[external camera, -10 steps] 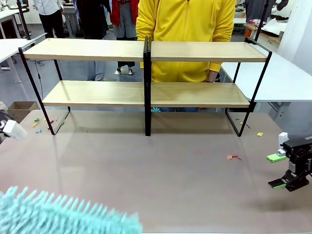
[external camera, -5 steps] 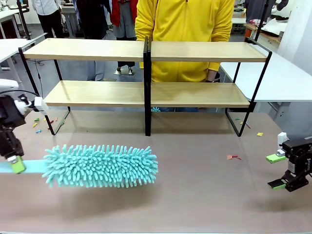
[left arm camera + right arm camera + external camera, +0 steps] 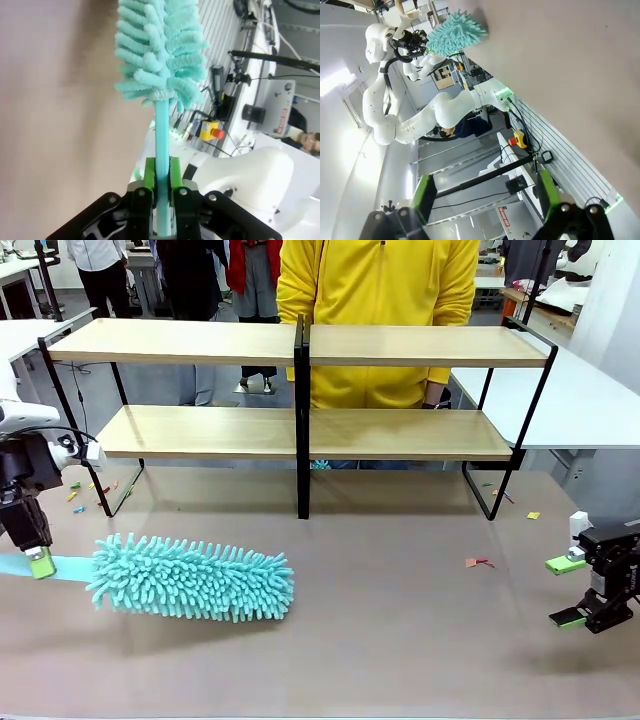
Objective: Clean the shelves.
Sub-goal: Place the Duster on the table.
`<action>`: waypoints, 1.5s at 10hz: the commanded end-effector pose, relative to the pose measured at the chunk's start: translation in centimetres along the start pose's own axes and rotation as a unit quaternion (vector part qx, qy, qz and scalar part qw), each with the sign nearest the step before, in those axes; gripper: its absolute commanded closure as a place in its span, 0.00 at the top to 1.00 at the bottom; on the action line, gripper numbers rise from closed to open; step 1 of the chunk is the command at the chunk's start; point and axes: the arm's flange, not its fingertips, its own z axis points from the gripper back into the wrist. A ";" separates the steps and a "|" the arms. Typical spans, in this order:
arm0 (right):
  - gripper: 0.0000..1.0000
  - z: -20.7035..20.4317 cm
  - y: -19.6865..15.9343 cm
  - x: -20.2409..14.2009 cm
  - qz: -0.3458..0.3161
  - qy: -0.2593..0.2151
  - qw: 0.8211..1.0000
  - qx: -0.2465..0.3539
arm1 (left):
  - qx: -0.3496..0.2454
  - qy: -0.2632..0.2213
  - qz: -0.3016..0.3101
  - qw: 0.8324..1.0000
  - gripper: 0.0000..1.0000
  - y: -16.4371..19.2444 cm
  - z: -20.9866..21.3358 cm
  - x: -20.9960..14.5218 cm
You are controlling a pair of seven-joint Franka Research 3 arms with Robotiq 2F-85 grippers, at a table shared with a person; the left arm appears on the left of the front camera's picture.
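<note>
Tabletop (image 3: 400, 620): duster (image 3: 190, 578) held above it, near side.
Shelves (image 3: 300, 430): far side, already wiped.
Left gripper (image 3: 38, 564): pads flanking duster handle, still holding it.
Right gripper (image 3: 570, 590): parted, empty.

- Duster (image 3: 190, 577) is held above the table's (image 3: 400, 640) front left; middle and right are bare.
- Shelves (image 3: 300, 430) span the back; both boards bare, split by the central upright (image 3: 301, 420).

Non-task items on tabletop (image 3: 380, 630)
Paper scraps (image 3: 478, 562) at 3 o'clock; person in yellow top (image 3: 380, 300) at 12 o'clock.
</note>
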 end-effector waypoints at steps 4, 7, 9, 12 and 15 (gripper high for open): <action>1.00 0.1 0.3 0.0 0.003 -0.003 1.000 0.005 | 0.131 -0.105 0.099 0.981 1.00 -0.9 4.9 -4.1; 1.00 0.1 0.3 0.0 0.003 -0.003 1.000 0.005 | 0.189 -0.294 0.245 0.904 1.00 -2.7 9.1 -11.0; 1.00 0.0 0.0 0.0 0.000 0.000 1.000 0.000 | 0.066 -0.379 0.252 0.888 1.00 -3.1 8.2 -12.8; 1.00 6.3 7.7 -3.2 0.077 -0.080 0.994 -0.002 | -0.229 -0.447 0.092 0.860 1.00 -0.8 9.7 -16.5; 1.00 6.1 15.3 -4.7 0.086 -0.170 0.982 -0.015 | -0.260 -0.457 0.141 0.839 1.00 -0.3 9.1 -15.4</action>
